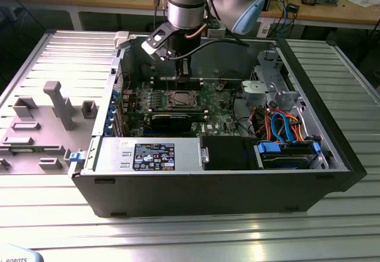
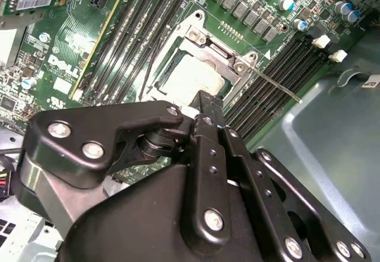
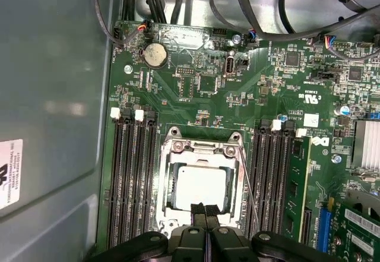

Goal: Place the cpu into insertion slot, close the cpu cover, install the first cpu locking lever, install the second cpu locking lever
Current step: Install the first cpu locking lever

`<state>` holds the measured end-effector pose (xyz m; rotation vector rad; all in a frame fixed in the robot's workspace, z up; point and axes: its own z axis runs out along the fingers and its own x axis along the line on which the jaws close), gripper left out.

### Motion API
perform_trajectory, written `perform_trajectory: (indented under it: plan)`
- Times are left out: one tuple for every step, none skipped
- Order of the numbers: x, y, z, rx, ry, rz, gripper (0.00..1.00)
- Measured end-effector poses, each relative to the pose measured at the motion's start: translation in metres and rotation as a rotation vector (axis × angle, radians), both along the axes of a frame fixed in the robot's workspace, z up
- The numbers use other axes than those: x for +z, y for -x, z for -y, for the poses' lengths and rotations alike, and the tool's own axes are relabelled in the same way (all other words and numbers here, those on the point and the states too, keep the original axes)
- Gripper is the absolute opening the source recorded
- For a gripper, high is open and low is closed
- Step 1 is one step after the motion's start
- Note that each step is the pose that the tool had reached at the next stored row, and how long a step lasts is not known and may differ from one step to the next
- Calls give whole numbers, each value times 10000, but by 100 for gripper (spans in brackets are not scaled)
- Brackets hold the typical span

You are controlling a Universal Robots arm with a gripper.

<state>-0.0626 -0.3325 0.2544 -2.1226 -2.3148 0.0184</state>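
The cpu [image 3: 202,186] lies flat in the insertion slot [image 1: 181,100] on the green motherboard, its silver top showing in both wrist views [image 2: 191,79]. The cpu cover [image 3: 202,149] lies down around the chip as a silvery frame [image 2: 219,51]. One thin wire locking lever [image 3: 249,193] runs along the socket's side and sticks out over the memory slots [image 2: 276,85]. My gripper [image 3: 203,210] hangs just over the cover's edge, fingers shut together with nothing seen between them [image 2: 205,104]. In the exterior view the gripper [image 1: 184,75] reaches down into the open case above the socket.
Black memory slots [image 3: 133,179] flank the socket on both sides. A graphics card [image 1: 172,119], a power supply [image 1: 148,155] and a drive cage with blue and orange cables [image 1: 285,131] share the case. The grey case wall [image 3: 53,95] stands close by. Grey fixtures [image 1: 59,104] sit on the table at the exterior view's left.
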Motion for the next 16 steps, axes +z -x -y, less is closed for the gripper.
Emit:
perform_trajectory:
  plan:
    - [65, 0, 0, 0, 1, 0, 11]
    - [89, 0, 0, 0, 1, 0, 11]
    - [96, 0, 0, 0, 1, 0, 11]
    - [103, 0, 0, 0, 1, 0, 11]
    - [109, 0, 0, 0, 2, 0, 11]
    - [116, 0, 0, 0, 1, 0, 11]
    - [125, 0, 0, 0, 2, 0, 11]
    - [132, 0, 0, 0, 2, 0, 11]
    - [140, 0, 0, 0, 2, 0, 11]
    - [148, 0, 0, 0, 3, 0, 11]
    - [160, 0, 0, 0, 2, 0, 11]
    - [181, 0, 0, 0, 3, 0, 11]
    - [188, 0, 0, 0, 4, 0, 11]
    - [195, 0, 0, 0, 3, 1, 11]
    - [198, 0, 0, 0, 2, 1, 11]
    - [199, 0, 0, 0, 1, 2, 11]
